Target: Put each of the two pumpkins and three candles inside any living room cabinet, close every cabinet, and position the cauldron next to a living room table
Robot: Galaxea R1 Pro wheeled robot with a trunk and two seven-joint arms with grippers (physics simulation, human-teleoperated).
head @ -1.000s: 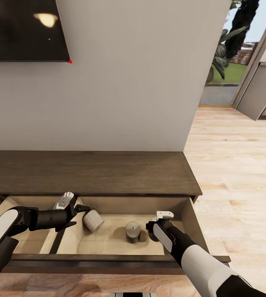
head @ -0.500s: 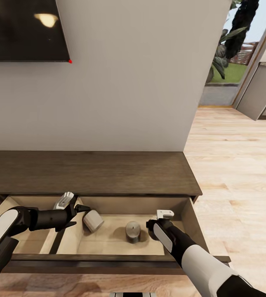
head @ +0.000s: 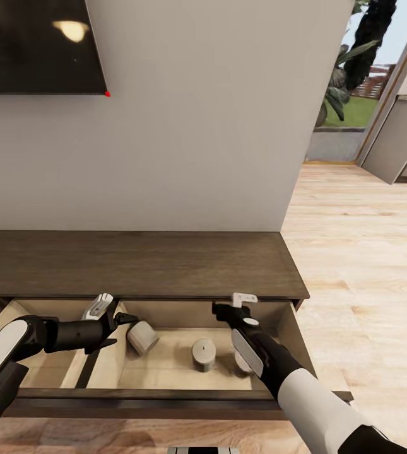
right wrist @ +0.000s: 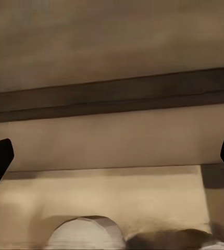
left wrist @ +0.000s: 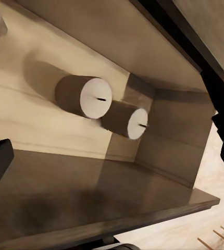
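Note:
The dark brown cabinet (head: 134, 261) has its drawer (head: 165, 396) pulled out, pale wood inside. Three grey-tan candles lie in it: one tilted (head: 142, 337), one upright in the middle (head: 203, 354), and one (head: 241, 361) half hidden behind my right forearm. My left gripper (head: 116, 318) is open inside the drawer, just left of the tilted candle and apart from it. The left wrist view shows two candles (left wrist: 94, 97) (left wrist: 138, 124). My right gripper (head: 231, 304) is open, raised near the drawer's back wall, holding nothing. The pumpkins and the cauldron are out of view.
A black wall TV (head: 33, 44) hangs above the cabinet on the pale wall. Light plank floor (head: 367, 252) runs to the right toward a glazed doorway (head: 354, 94). A divider (head: 89, 366) splits the drawer to the left.
My right gripper has risen out of the drawer and moved toward its back wall, leaving the rightmost candle standing free. The left arm and the other candles have not moved.

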